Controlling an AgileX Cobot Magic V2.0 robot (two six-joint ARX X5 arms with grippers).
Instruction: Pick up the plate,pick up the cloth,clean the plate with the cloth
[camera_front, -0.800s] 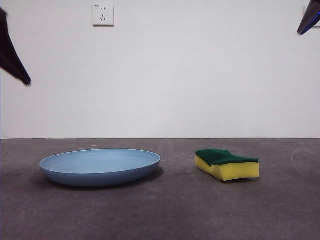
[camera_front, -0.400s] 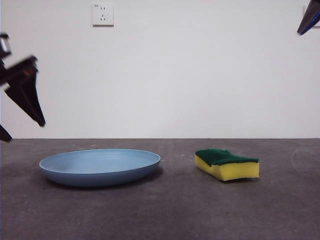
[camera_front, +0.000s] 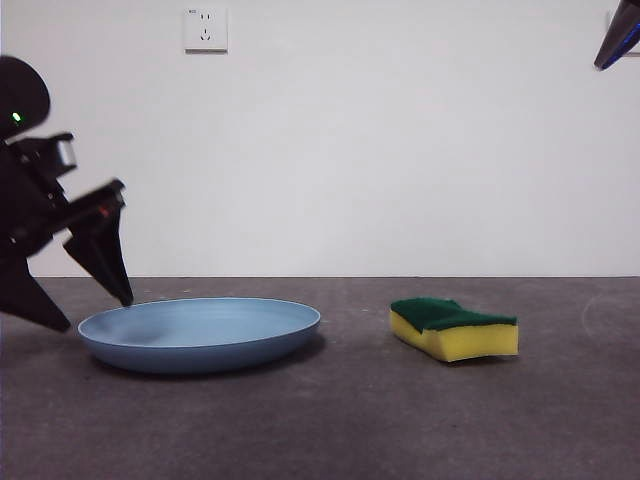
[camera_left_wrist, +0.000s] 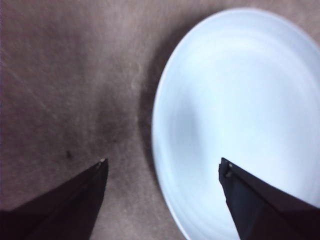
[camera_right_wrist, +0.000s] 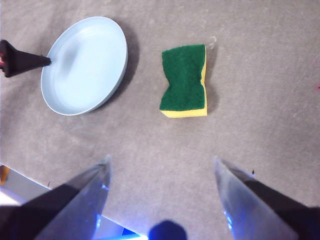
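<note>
Plate (camera_left_wrist: 235, 110): in the left wrist view its far side runs off the picture's edge, one jaw covers part of the bowl, and the surface is blurred.
Left gripper (camera_front: 92, 312): in the front view its body is cut by the picture's side edge, and motion-blurred.
Right gripper (camera_right_wrist: 160, 167): both jaws blurred and cut by the picture's edge.
Sponge (camera_front: 455, 328): its underside is hidden against the table (camera_front: 350, 420).

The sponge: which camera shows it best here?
The right wrist view: the sponge lies whole from above, green layer up, apart from the plate. The front view shows its side and green top. The left wrist view misses it.
</note>
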